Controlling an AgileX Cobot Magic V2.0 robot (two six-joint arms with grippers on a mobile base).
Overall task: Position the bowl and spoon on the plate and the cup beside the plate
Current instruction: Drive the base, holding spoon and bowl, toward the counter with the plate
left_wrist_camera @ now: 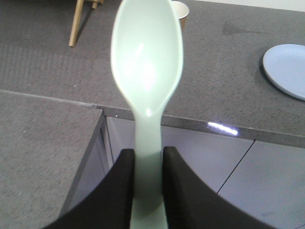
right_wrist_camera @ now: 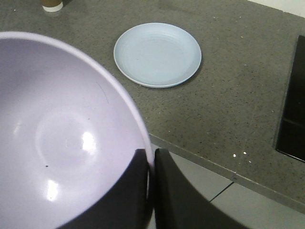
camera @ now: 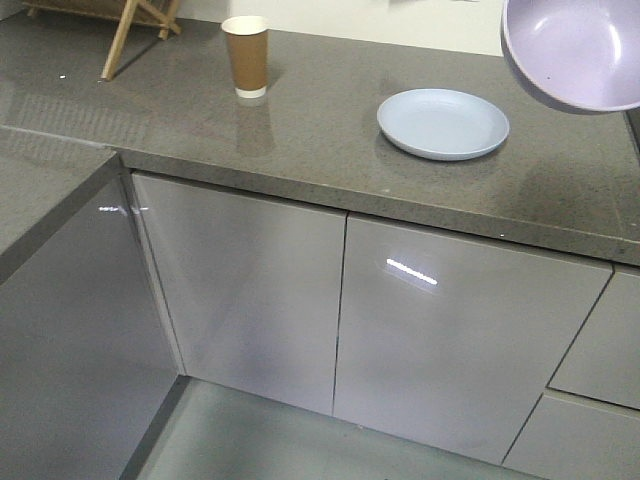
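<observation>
- Your left gripper (left_wrist_camera: 147, 160) is pinching the spoon (left_wrist_camera: 147, 62) by its flat handle. The head points forward and the hollow faces the wrist camera. Gripping the handle keeps the head free to be laid down. The spoon hangs in the air in front of the counter (camera: 300, 140), well to the left of the plate.
- The cup (camera: 245, 55) stands upright at the back left of the counter, well apart from the plate, and nothing holds it. With both your hands full, it probably has to wait.
- The plate (camera: 443, 123) lies flat and bare, right of centre and about midway between the front edge and the wall. It is the target, so it makes sense to leave it where it is.
- Your right gripper (right_wrist_camera: 150, 160) is clamped on the rim of the bowl (camera: 575, 50), one finger inside the wall and one outside. The bowl is held tilted in the air, up and to the right of the plate. The rim grip keeps the base clear, but you likely need to level the bowl before setting it down.
</observation>
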